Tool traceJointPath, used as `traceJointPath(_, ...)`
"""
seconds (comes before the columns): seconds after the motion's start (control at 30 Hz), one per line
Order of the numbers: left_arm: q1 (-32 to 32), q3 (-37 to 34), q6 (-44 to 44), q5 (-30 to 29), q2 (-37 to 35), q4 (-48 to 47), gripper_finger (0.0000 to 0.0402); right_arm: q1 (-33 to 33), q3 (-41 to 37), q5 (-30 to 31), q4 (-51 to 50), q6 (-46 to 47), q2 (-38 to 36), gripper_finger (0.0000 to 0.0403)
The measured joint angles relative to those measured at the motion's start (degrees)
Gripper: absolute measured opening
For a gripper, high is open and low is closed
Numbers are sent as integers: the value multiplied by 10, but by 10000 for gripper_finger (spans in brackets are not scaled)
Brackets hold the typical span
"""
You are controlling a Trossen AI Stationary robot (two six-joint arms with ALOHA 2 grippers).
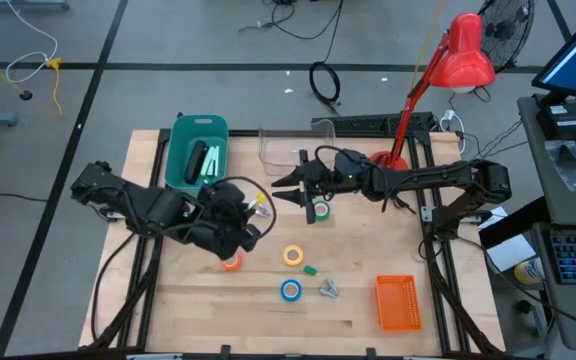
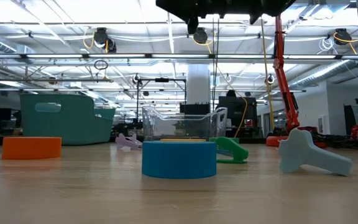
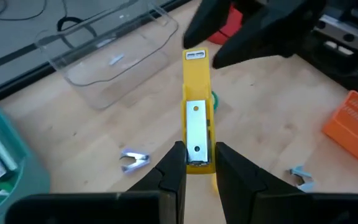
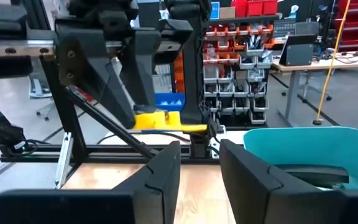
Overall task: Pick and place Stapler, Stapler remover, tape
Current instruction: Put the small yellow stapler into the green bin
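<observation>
left gripper [image 3: 196, 167] is clenched on the yellow stapler [image 3: 196, 118], pinching its rear end between both fingers, the stapler's nose poking straight out ahead of it and lifted clear of the counter [image 1: 218, 310]. facing it from the other side, the right gripper [image 1: 296, 184] hovers just off the stapler's tip, close but apart; its fingers are parted with nothing between them, and from its own camera the yellow stapler shows right ahead, in the other arm's grasp.

under the right gripper, a green tape roll [image 1: 321, 210] lies on the counter. beyond the stapler's nose sits the clear tray [image 3: 114, 59]. off to the left gripper's side, the teal bin [image 1: 197, 150] holds a few things already, too small to name.

nearer the front edge from both grippers: the orange tape roll [image 1: 230, 262] just below the left gripper, partly tucked under it; the yellow tape roll [image 1: 293, 255] and the blue tape roll [image 1: 290, 290] between the arms; a small green piece [image 1: 310, 269] and a grey staple remover [image 1: 329, 289] beside them. the orange basket [image 1: 398, 302] is well apart from the right gripper, by the front corner.
</observation>
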Motion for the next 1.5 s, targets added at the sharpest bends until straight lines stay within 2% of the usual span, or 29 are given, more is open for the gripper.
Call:
traceJointPath(0.23,11,0,38,16,0,32,67,-4,0,1,-20,6,0,105)
traceJointPath(0.7,27,0,43,17,0,40,67,2,0,1,39,25,0,105)
traceJointPath(0.9,44,-1,57,47,0,42,67,4,0,0,49,25,0,105)
traceJointPath(1.23,60,-1,62,55,0,44,67,4,0,0,66,27,7,105)
traceJointPath(1.5,80,-1,114,67,0,79,67,4,0,-18,69,35,9,105)
